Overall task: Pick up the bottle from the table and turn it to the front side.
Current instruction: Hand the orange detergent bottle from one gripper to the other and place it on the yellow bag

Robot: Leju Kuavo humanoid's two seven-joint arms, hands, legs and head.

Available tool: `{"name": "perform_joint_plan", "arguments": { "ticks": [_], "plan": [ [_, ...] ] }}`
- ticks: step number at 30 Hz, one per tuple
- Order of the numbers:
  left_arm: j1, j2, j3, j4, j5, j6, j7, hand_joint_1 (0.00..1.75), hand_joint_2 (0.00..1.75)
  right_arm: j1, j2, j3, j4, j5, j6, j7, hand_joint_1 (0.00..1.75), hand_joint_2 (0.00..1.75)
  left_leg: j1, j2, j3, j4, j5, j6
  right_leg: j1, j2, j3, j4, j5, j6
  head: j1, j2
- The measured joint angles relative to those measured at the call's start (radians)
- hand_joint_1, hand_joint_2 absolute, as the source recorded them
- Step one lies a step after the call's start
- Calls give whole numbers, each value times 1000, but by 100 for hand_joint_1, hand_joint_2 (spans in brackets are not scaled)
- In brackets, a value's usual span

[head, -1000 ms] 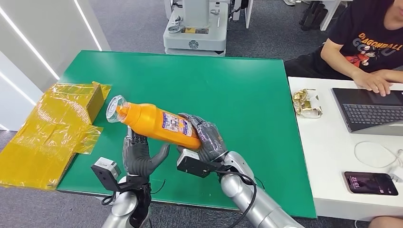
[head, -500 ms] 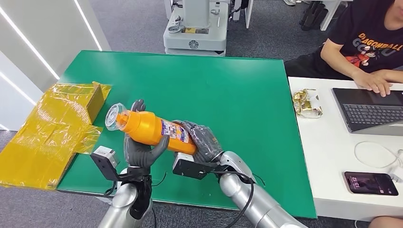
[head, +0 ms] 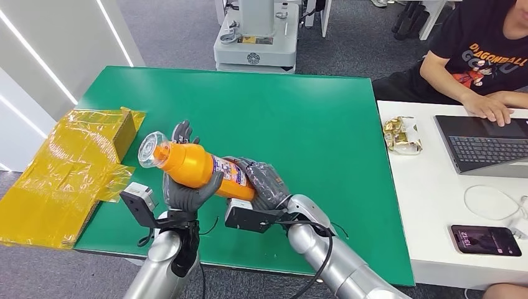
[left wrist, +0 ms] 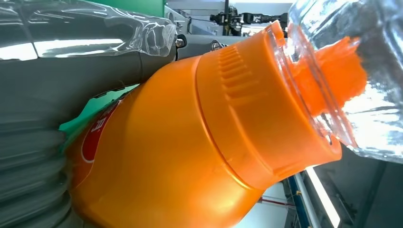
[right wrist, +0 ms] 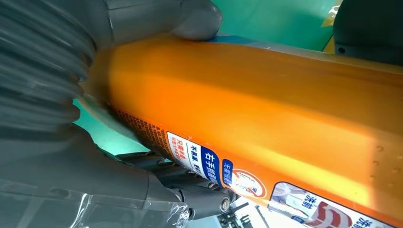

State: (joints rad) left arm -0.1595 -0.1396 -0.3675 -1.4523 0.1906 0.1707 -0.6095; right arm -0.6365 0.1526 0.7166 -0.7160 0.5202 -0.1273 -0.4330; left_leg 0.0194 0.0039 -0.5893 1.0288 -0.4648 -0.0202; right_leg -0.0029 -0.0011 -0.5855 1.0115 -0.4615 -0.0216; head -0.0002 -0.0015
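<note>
An orange bottle (head: 193,167) with a clear cap (head: 149,149) lies nearly level in the air above the front of the green table (head: 299,118), cap toward the left. My right hand (head: 268,180) grips its base end, label facing up. My left hand (head: 187,193) cradles the neck end: thumb across the front, fingers (head: 182,132) standing up behind it. In the left wrist view the bottle's shoulder (left wrist: 180,142) presses against the ribbed cover of my left hand (left wrist: 33,156). The right wrist view has the labelled body (right wrist: 266,109) against my right hand (right wrist: 43,71).
A yellow-taped cardboard box (head: 68,168) sits at the table's left edge. To the right, a white table (head: 429,205) carries a laptop (head: 485,146), a phone (head: 484,240) and a snack packet (head: 401,135); a person (head: 485,56) types there. A robot base (head: 255,37) stands beyond the table.
My left hand stays open, cradling the bottle's neck end. The bottle has stayed about where it was, with my right hand still on its base.
</note>
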Motion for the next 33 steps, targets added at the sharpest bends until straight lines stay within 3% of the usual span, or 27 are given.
{"name": "perform_joint_plan", "arguments": {
  "ticks": [13,24,28,33],
  "plan": [
    [-4,10,22,1,-15,11,-8,0,175,0,-2,2,-4,30,-4,37,175,175,0,0,0,0,0,0,0,0,0,0,0,0,0,0],
    [-11,15,23,-1,-43,-28,24,0,175,22,-24,0,-33,125,-71,105,175,175,0,0,0,0,0,0,0,0,0,0,0,0,0,0],
    [-12,15,23,-1,-56,-51,33,171,175,39,-34,-10,-51,149,-73,117,175,175,0,0,0,0,0,0,0,0,-1,0,0,0,0,0],
    [-16,15,22,-1,-71,-93,56,175,175,58,-42,-25,-74,165,-76,125,175,175,0,0,0,0,0,0,0,0,-1,0,0,0,0,0]
  ]
}}
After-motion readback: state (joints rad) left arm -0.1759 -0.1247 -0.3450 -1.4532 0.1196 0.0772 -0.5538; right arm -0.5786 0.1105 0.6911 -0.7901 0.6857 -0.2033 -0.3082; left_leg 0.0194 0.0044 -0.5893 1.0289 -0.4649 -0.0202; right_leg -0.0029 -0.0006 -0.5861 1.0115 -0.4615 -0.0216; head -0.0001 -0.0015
